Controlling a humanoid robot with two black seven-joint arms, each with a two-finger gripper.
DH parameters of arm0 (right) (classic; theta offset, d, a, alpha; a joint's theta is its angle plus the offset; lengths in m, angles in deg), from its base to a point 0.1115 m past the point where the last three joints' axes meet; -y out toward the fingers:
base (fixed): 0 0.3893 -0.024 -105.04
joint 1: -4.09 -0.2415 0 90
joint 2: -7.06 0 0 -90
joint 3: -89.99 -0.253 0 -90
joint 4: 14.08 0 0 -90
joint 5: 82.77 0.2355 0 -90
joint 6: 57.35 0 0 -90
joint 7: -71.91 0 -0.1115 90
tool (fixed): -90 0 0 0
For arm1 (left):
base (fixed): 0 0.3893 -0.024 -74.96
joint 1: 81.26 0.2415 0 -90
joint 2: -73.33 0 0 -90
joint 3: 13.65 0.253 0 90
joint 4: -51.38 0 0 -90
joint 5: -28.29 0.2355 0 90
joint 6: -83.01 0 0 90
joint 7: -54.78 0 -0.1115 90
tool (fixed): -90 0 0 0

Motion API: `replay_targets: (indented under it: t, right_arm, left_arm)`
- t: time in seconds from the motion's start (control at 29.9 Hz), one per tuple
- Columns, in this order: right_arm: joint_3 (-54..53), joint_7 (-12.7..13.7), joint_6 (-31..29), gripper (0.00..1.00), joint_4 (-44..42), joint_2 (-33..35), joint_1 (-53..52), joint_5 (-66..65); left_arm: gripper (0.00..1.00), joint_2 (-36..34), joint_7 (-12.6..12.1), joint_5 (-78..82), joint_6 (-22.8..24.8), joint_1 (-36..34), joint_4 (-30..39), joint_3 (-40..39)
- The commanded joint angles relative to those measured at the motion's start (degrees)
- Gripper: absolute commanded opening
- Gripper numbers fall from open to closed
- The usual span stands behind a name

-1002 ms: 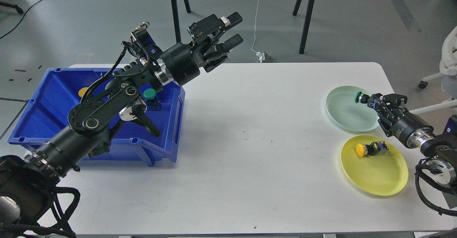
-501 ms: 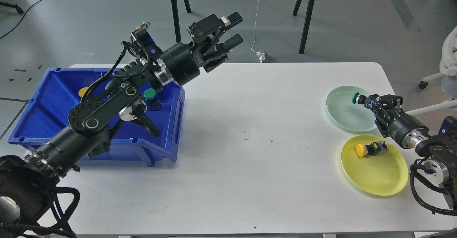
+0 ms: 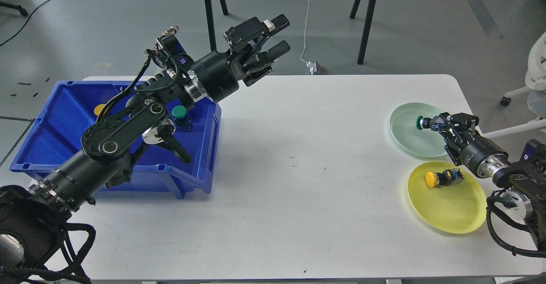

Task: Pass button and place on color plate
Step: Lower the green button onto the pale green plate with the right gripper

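My right gripper is shut on a green button and holds it over the pale green plate at the right of the table. A yellow button with a black and blue base lies on the yellow plate just below. My left gripper is open and empty, raised above the table's far edge right of the blue bin. Another green button and a yellow one sit in the bin, partly hidden by my left arm.
The white table holds the bin at the left and the two plates at the right. Black stand legs and a white cable with plug are on the floor behind the table. A white chair stands at the far right.
My right gripper has moved left and slightly down with the green button, from the plate's right rim towards its middle. The left arm has not moved.
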Motion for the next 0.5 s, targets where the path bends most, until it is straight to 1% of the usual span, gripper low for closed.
replay_targets:
  t: [0.0, 0.47]
  right_arm:
    - [0.0, 0.0, 0.0, 0.44, 0.0, 0.1, 0.0, 0.0]
    - [-0.1, 0.0, -0.2, 0.49, 0.1, 0.1, 0.1, 0.2]
  left_arm:
    - [0.76, 0.0, 0.0, 0.0, 0.0, 0.0, 0.0, 0.0]
    - [0.76, 0.0, 0.0, 0.0, 0.0, 0.0, 0.0, 0.1]
